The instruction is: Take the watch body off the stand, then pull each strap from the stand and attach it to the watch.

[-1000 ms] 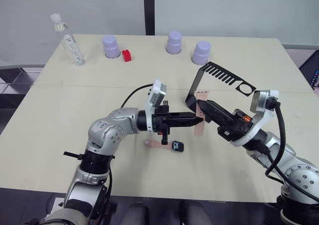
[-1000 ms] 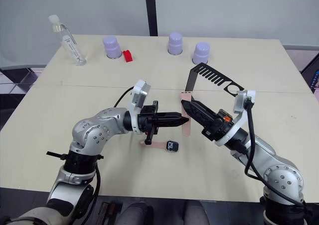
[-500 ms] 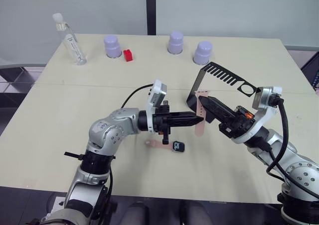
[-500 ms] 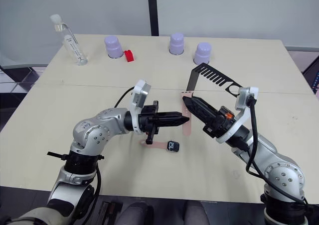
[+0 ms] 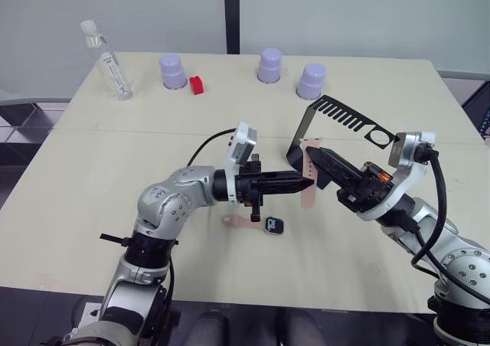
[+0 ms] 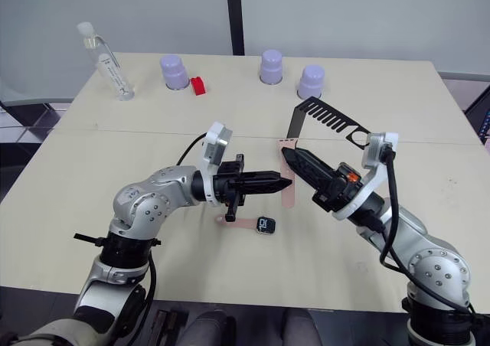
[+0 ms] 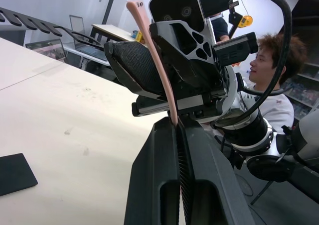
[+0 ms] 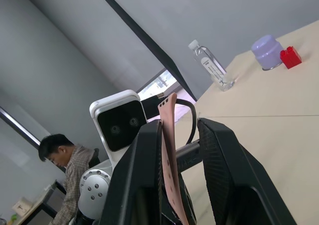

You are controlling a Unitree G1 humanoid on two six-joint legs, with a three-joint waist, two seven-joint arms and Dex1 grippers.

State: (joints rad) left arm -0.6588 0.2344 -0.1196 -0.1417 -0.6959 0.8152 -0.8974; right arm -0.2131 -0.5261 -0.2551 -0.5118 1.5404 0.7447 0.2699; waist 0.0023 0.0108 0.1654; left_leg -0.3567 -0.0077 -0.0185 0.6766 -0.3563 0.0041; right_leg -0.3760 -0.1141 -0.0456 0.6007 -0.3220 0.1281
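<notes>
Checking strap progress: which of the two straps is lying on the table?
The strap joined to the watch lies flat on the table. The other strap is upright, pinched by the left gripper.

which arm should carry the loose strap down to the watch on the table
The left, probably. The left claw is shut on the strap, and the watch body lies just below it. The right claw stands open around the strap's other end.

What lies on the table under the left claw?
Under the left claw lie a watch body and a pink strap on the table. They are joined.
</notes>
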